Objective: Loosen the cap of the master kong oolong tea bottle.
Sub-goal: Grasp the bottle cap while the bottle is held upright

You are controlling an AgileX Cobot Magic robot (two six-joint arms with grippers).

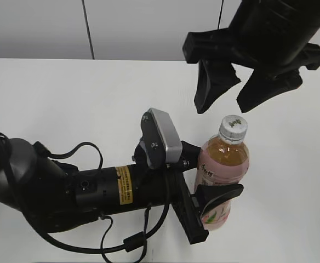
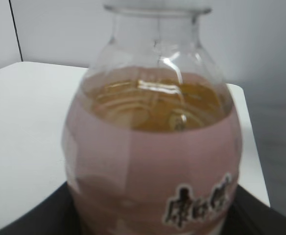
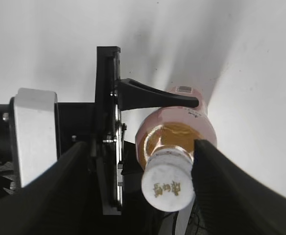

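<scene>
The master kong oolong tea bottle (image 1: 226,163) stands upright on the white table, amber tea showing above its pink label (image 2: 153,161). My left gripper (image 1: 211,174) is shut on the bottle's body from the left side, and its dark fingers (image 2: 30,223) show at the bottom corners of the left wrist view. The white cap (image 1: 233,127) with its printed logo (image 3: 167,185) sits on the neck. My right gripper (image 1: 223,105) hangs open just above the cap. In the right wrist view the cap lies between its fingers (image 3: 140,147), close to the right finger (image 3: 216,171).
The left arm and its silver wrist camera (image 1: 160,138) lie across the table's front left, cables looping below. White table surface (image 1: 67,98) stretches behind and to the right of the bottle. A grey wall (image 1: 121,27) rises behind the table.
</scene>
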